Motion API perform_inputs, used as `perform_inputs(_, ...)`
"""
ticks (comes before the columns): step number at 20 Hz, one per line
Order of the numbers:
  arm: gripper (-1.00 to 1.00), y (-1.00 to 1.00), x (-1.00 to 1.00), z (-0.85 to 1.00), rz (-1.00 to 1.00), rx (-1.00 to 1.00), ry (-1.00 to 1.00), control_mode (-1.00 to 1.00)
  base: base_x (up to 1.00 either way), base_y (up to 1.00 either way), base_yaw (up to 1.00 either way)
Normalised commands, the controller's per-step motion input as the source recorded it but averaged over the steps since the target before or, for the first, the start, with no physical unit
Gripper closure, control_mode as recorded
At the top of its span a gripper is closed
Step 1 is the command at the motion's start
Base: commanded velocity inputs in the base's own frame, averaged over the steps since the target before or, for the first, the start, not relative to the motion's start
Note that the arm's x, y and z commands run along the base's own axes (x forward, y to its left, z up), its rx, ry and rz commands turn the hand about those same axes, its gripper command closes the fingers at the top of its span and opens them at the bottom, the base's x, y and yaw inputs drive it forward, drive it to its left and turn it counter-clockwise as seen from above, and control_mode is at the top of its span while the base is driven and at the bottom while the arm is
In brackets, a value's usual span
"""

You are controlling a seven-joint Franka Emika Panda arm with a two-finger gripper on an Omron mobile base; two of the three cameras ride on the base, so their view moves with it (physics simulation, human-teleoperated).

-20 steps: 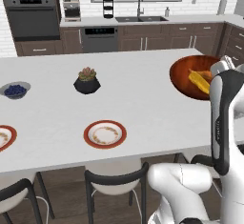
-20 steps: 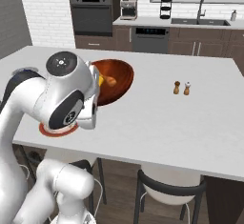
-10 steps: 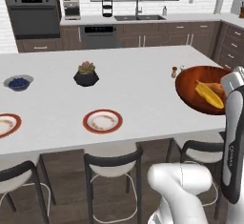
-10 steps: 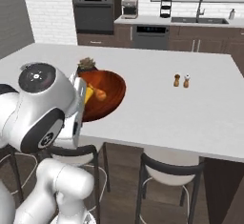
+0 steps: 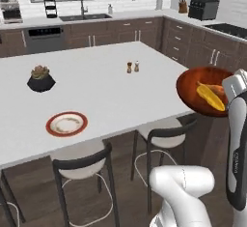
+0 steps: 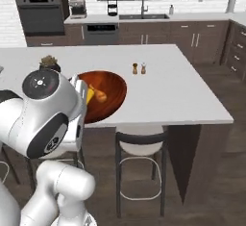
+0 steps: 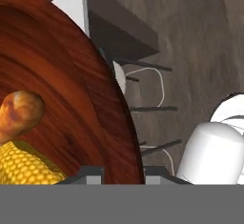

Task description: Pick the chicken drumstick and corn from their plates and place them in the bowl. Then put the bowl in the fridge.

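At the bottom centre of the hand view the gripper (image 7: 124,173) has its jaws closed on the rim of the bowl (image 7: 71,99), one finger on each side of the reddish-brown wall. Inside the bowl, at the lower left of that frame, the corn (image 7: 26,163) lies touching the chicken drumstick (image 7: 19,116), which sits just above it. Beyond the rim, to the right, a bar stool's dark legs and the wooden floor show below.

In the left base view the bowl (image 5: 193,93) is at the right edge of the frame, held in the air past the corner of the white table (image 5: 101,91), with the corn (image 5: 210,97) across its middle and the drumstick (image 5: 218,89) just behind it. In the right base view the bowl (image 6: 111,93) is at centre left, partly hidden by the arm's large white joint, with the corn (image 6: 90,94) and drumstick (image 6: 99,95) side by side in it.

Further along the table, one empty plate (image 5: 66,123) with a red-orange rim lies at the lower left of the left base view, near the table's front edge. A black plant pot (image 5: 40,80) stands well apart behind it, and a pair of small shakers (image 5: 132,67) stands near the frame's upper middle. Against the far wall, at the top of the frame, run brown cabinets and a sink (image 5: 87,16) under a window
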Motion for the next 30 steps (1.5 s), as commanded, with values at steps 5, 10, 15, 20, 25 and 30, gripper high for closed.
perform_inputs(5, 1.00, 0.00, 0.00, 0.00, 0.00, 0.00, 0.00, 1.00, 0.00, 0.00, -0.94)
perform_inputs(10, 1.00, 0.00, 0.00, 0.00, 0.00, 0.00, 0.00, 1.00, 0.01, 0.00, -0.96)
perform_inputs(15, 1.00, 0.00, 0.00, 0.00, 0.00, 0.00, 0.00, 1.00, 0.42, 0.00, -0.76)
perform_inputs(20, 1.00, 0.00, 0.00, 0.00, 0.00, 0.00, 0.00, 1.00, 0.96, 0.20, -0.54)
perform_inputs(25, 1.00, 0.00, 0.00, 0.00, 0.00, 0.00, 0.00, 1.00, 1.00, 0.41, -0.34)
perform_inputs(30, 1.00, 0.00, 0.00, 0.00, 0.00, 0.00, 0.00, 1.00, 1.00, 0.08, -0.27)
